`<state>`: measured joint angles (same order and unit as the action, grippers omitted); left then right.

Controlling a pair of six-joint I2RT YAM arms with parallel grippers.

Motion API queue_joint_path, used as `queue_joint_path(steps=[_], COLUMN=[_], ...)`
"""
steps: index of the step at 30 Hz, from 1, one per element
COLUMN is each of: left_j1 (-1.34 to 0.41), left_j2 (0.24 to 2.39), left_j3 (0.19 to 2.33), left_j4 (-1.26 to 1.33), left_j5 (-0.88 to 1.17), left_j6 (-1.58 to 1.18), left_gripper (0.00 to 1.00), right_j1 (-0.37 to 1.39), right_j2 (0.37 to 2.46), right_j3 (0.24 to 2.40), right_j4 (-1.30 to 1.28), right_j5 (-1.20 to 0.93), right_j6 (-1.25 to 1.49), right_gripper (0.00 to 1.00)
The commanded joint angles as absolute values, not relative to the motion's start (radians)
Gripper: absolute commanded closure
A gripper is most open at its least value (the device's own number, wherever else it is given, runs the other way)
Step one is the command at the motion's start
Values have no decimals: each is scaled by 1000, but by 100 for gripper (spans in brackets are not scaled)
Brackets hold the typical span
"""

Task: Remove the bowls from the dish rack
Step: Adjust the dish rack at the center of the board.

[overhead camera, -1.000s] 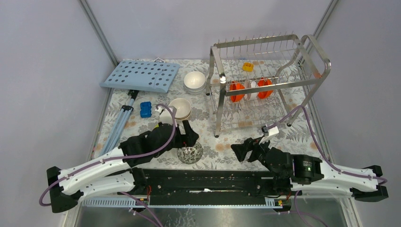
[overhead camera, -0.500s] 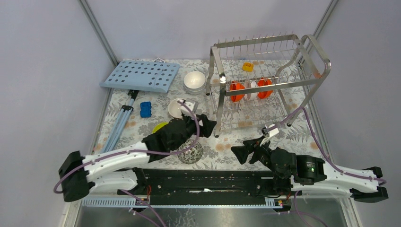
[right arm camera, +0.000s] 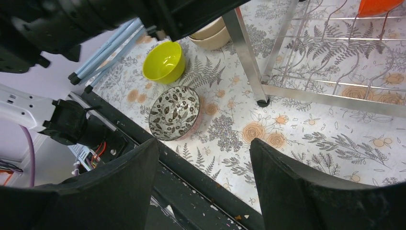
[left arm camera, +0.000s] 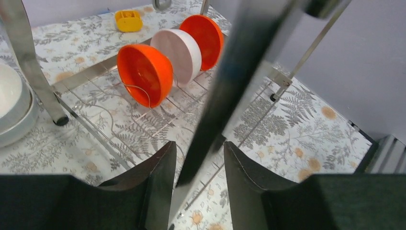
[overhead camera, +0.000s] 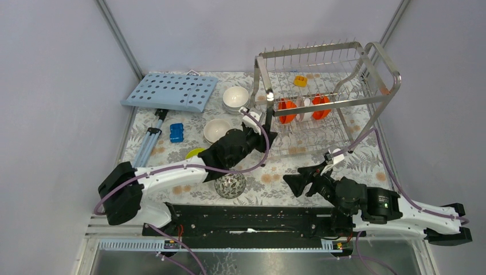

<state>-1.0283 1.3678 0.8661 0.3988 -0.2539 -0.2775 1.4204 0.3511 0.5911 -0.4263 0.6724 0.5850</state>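
The dish rack (overhead camera: 321, 97) of steel wire stands at the back right. On its lower tier two orange-red bowls (left arm camera: 143, 74) (left arm camera: 206, 33) stand on edge with a white bowl (left arm camera: 177, 55) between them. My left gripper (overhead camera: 268, 127) is at the rack's front left post, closing around it; in the left wrist view a blurred rack bar (left arm camera: 230, 86) runs between its fingers (left arm camera: 199, 143). My right gripper (overhead camera: 293, 180) hangs open and empty over the table's near edge. On the table sit white bowls (overhead camera: 235, 97), a cream bowl (overhead camera: 218, 130), a lime-green bowl (overhead camera: 195, 153) and a speckled bowl (overhead camera: 230, 185).
A light-blue perforated board (overhead camera: 170, 91) lies at the back left, with a folded tripod (overhead camera: 149, 143) and a small blue block (overhead camera: 176, 132) beside it. A yellow-orange clip (overhead camera: 300, 81) lies behind the rack. The rack's front post (right arm camera: 244, 52) stands ahead of my right gripper (right arm camera: 203, 143).
My left arm has swung from the table bowls rightward and back to the rack's front left corner, its jaws narrowing. The right arm has barely moved.
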Motion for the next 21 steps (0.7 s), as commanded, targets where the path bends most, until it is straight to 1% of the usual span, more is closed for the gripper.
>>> queue_joint_path(steps=[1,2,5,8,14,18,21], left_j1=[-999,-996,-984,-970,-942,-936,-936], left_j2=[1423,1436,1475,1516,1593,1611,1647], left_j3=[926,932,952,978,1033,1036,1074], left_j4=[485,492,509,522,523,551,556], left_j5=[-220,-216,-211,-199,-156,-105,-67], left_j6=[-270,-275,-287,-302,-324,-357,-374], left_gripper=[60,65,75,82,90,95,98], right_j1=[1425,1425,1425,1424,1425,1425,1425], right_j2=[350,351,358,366,415,479,499], right_j3=[672,684,714,749,842,929,933], right_j4=[-435,-440,-450,-450,-430,-477,-485], right_j5=[715,718,718,713,672,724,757], right_j6=[558,555,537,507,431,407,400], right_gripper=[24,24,23,23,23,23,23])
